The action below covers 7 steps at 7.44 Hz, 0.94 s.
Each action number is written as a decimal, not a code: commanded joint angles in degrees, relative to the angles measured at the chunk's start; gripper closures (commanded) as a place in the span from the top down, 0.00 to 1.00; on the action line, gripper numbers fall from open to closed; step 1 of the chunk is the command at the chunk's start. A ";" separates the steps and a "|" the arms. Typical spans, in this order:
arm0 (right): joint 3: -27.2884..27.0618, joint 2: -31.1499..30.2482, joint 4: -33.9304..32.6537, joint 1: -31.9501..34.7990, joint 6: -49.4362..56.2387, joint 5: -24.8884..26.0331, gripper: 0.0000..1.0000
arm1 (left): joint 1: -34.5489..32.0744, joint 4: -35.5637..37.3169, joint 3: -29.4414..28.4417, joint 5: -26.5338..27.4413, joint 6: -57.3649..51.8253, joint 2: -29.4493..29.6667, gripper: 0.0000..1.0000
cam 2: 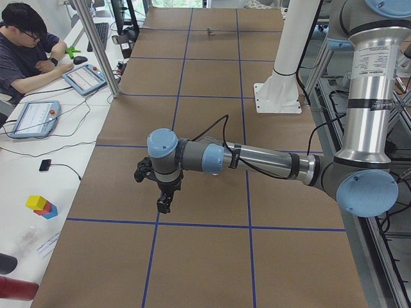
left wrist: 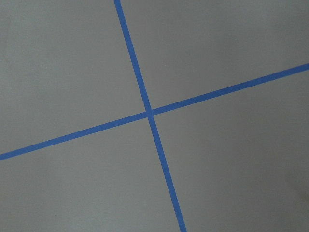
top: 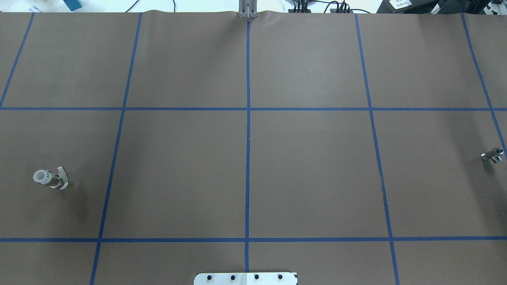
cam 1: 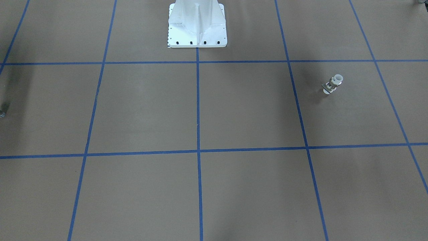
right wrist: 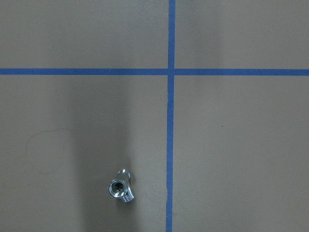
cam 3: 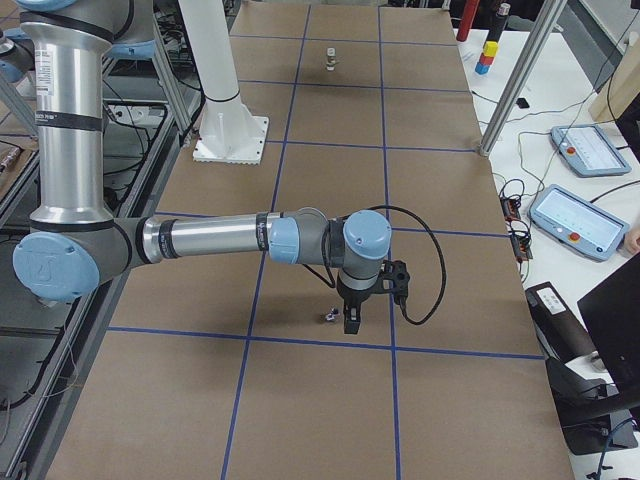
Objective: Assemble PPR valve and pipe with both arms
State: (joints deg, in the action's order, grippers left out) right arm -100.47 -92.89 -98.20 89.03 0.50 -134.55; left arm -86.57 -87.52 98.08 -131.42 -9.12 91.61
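The PPR valve (top: 49, 179) stands upright on the brown table, brass middle with a white collar on top and a flat lever at its side; it also shows in the front view (cam 1: 333, 84) and far off in the right-side view (cam 3: 331, 60). The pipe (top: 492, 154), a short silvery stub, lies on the table to my right. My right gripper (cam 3: 352, 320) hangs well above the table beside the pipe (cam 3: 327, 317), which shows below it in the right wrist view (right wrist: 120, 186). My left gripper (cam 2: 164, 204) hangs well above the table. I cannot tell whether either gripper is open or shut.
The white metal pedestal (cam 1: 197, 26) stands at the robot's side of the table. Blue tape lines (top: 248, 118) form a grid on the brown cover. An operator (cam 2: 29, 45) sits at a side desk with tablets (cam 2: 83, 78). An aluminium post (cam 3: 520, 70) stands at the table's edge.
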 commanded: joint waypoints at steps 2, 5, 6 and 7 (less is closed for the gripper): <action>-0.43 2.62 -0.15 0.00 -0.15 0.34 1.00 | 3.83 -0.02 4.71 -0.42 11.06 1.29 1.00; -0.07 1.40 0.90 0.00 -0.06 0.08 1.00 | 18.32 -0.02 19.13 0.28 33.13 -2.04 1.00; -0.07 1.31 1.17 0.00 -0.07 -0.01 1.00 | 22.63 -2.46 19.25 1.76 38.69 -2.40 1.00; -0.16 1.31 1.17 0.00 -0.07 -0.01 1.00 | 25.63 -11.09 19.25 3.95 40.92 -8.23 1.00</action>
State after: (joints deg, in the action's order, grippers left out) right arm -100.58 -91.52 -97.25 89.03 0.45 -134.49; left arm -65.76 -91.05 116.52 -129.74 26.69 88.27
